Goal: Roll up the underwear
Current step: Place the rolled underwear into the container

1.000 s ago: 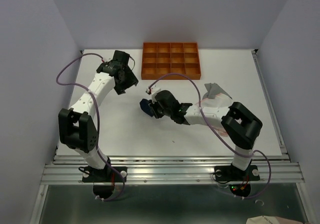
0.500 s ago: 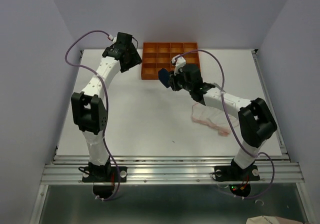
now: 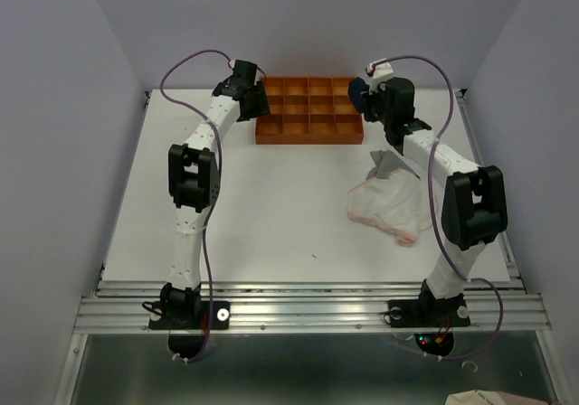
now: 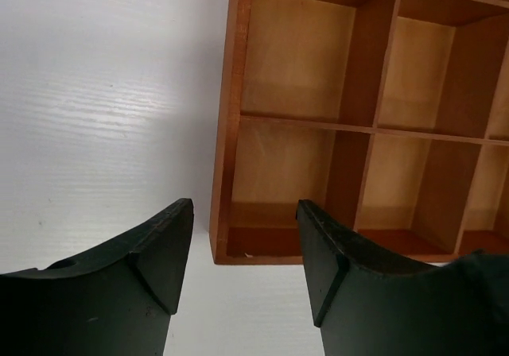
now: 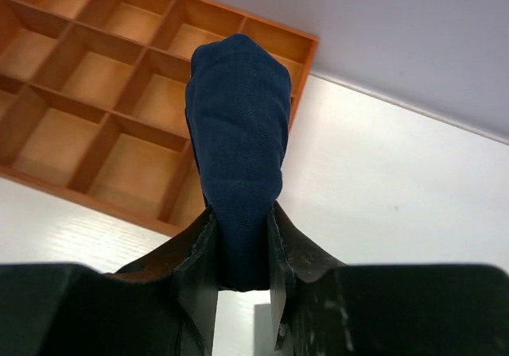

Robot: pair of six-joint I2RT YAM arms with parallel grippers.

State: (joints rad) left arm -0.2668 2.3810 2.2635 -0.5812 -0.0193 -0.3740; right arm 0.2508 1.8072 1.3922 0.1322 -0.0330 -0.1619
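A rolled navy blue underwear [image 5: 238,133] stands up between the fingers of my right gripper [image 5: 241,211], which is shut on it. In the top view this gripper [image 3: 362,93] holds the navy roll [image 3: 356,89] above the far right corner of the orange tray [image 3: 308,136]. My left gripper [image 4: 245,205] is open and holds nothing. Its fingers straddle the near left corner of the tray [image 4: 227,94], and in the top view it [image 3: 260,104] sits at the tray's left edge. The pale pink-white underwear [image 3: 389,208] lies spread flat on the right of the table, with the grey underwear [image 3: 391,163] crumpled just behind it.
The tray [image 5: 79,199] has several open compartments, and those in view hold nothing. It stands against the back edge of the white table [image 3: 271,206]. Purple cables arc above both arms. Walls close in the table on the left, back and right.
My right arm has carried the navy roll from the table's middle to the tray's far right corner. My left arm has swung right to the tray's left edge.
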